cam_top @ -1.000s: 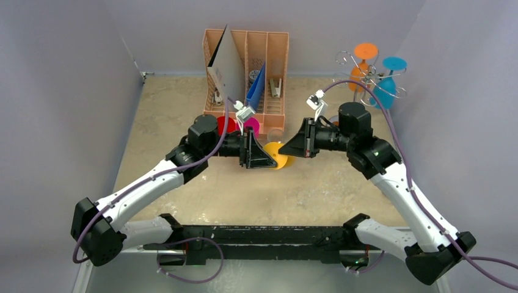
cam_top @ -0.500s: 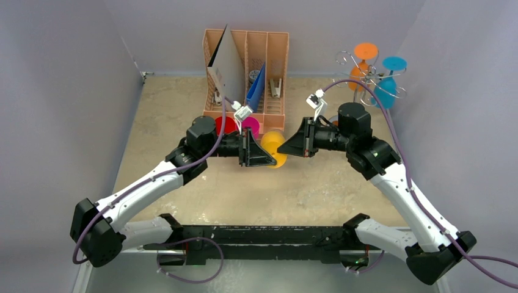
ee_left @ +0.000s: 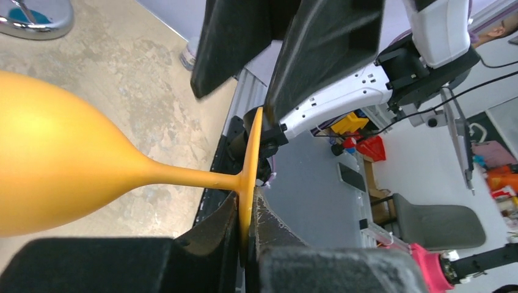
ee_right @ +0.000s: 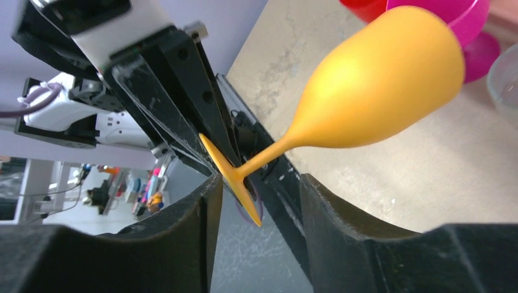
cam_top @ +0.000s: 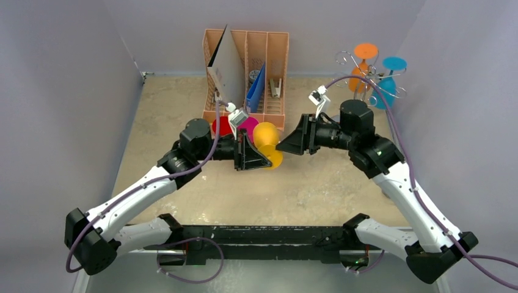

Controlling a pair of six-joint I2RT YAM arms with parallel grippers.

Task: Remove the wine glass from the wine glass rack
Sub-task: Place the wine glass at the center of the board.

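Raised and tipped since a second earlier, the matte orange-yellow plastic wine glass (cam_top: 266,135) hangs tilted, foot up, above the beige table (cam_top: 177,110). Its bowl is at 12 o'clock of the left gripper (cam_top: 264,160), which is clamped on the thin edge of the round foot (its wrist view shows the disc wedged between both pads). The right gripper (cam_top: 284,145), at 3 o'clock, has let go of the glass, jaws spread wide, touching nothing. The silver wire wine glass rack (cam_top: 371,82) stands well apart at 2 o'clock, with an orange glass (cam_top: 358,78) and a teal glass (cam_top: 385,93) hanging from it. A red glass (cam_top: 223,126) and a magenta glass (cam_top: 250,125) sit at 10 o'clock, before the peach slotted organiser (cam_top: 276,67).
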